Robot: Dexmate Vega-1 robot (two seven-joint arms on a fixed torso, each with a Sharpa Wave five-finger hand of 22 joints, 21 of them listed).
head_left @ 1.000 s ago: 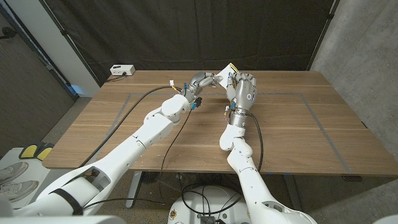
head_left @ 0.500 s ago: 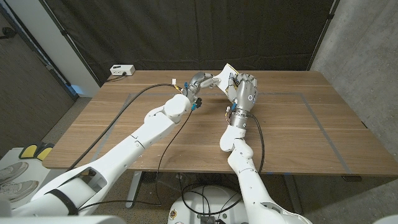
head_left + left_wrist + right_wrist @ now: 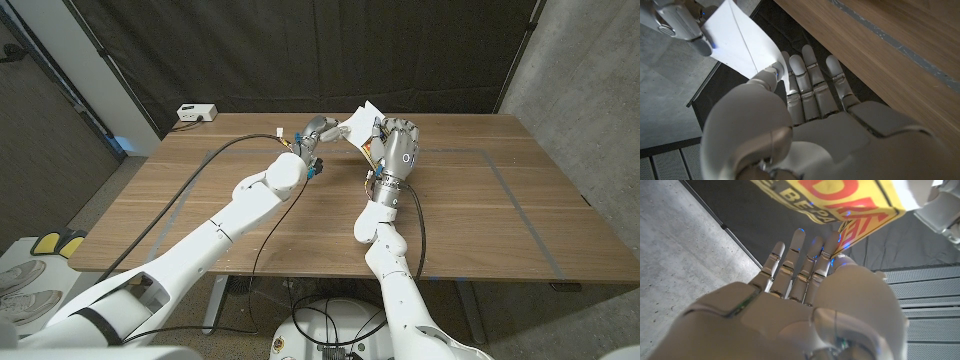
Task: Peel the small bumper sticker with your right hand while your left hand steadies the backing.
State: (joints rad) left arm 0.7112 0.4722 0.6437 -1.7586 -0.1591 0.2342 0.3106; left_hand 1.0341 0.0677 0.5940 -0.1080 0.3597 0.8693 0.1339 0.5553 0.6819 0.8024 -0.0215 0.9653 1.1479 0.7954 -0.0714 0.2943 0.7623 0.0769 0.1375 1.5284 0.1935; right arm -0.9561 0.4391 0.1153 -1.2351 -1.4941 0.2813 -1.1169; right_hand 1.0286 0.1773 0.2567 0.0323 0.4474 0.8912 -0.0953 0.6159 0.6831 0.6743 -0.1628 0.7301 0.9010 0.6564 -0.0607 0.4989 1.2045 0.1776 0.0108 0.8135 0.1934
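Above the table's far middle, my left hand [image 3: 318, 130] pinches the white backing sheet [image 3: 360, 114] by its lower edge, thumb against a finger [image 3: 772, 75]. The backing [image 3: 737, 37] stands tilted up in the air. My right hand [image 3: 398, 148] stands upright just to the right of the sheet. The yellow bumper sticker [image 3: 840, 200] with red and black lettering faces that hand. A lifted yellow corner [image 3: 852, 230] is pinched at my right hand's fingertips [image 3: 832, 247]. The sticker's edge [image 3: 371, 143] shows between the two hands.
The wooden table [image 3: 480, 210] carries grey tape lines [image 3: 505, 180]. A black cable [image 3: 225, 160] runs across the left side to my left arm. A small white box [image 3: 195, 113] sits at the far left corner. A dark curtain hangs behind.
The backing sheet has turned to show more of its white side. My right hand has shifted a little to the right, drawing away from my left hand.
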